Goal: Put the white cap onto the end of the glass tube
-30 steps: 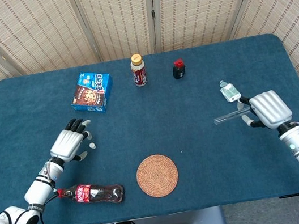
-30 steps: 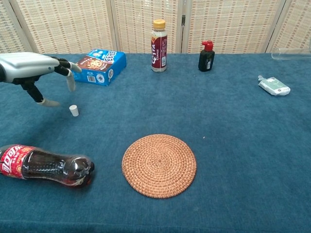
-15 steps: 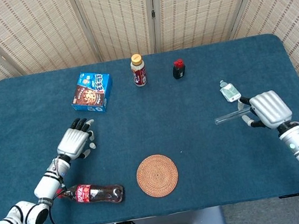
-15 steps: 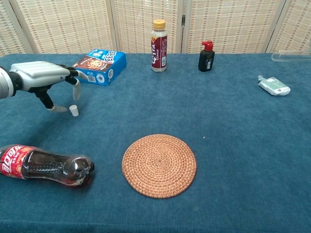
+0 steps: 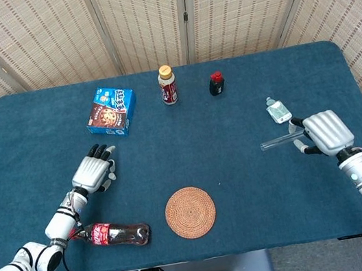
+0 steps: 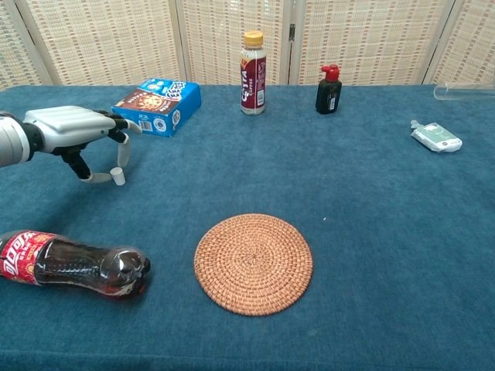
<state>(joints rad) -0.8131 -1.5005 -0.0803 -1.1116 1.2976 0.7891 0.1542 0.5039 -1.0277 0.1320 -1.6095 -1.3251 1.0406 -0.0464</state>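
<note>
Two steps remain: left hand (image 6: 73, 131), fingers spread, brackets the cap (image 6: 118, 176) unlifted; right hand (image 5: 324, 132) grips the tube (image 5: 279, 140), uncapped.

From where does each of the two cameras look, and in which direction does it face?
Head view: high above the near edge, facing down on the whole blue table; both arms, left hand, right hand holding the clear glass tube.
Chest view: low, facing across toward the woven screen; left hand only, at the small white cap.
Shared: round woven coaster, lying cola bottle.
</note>
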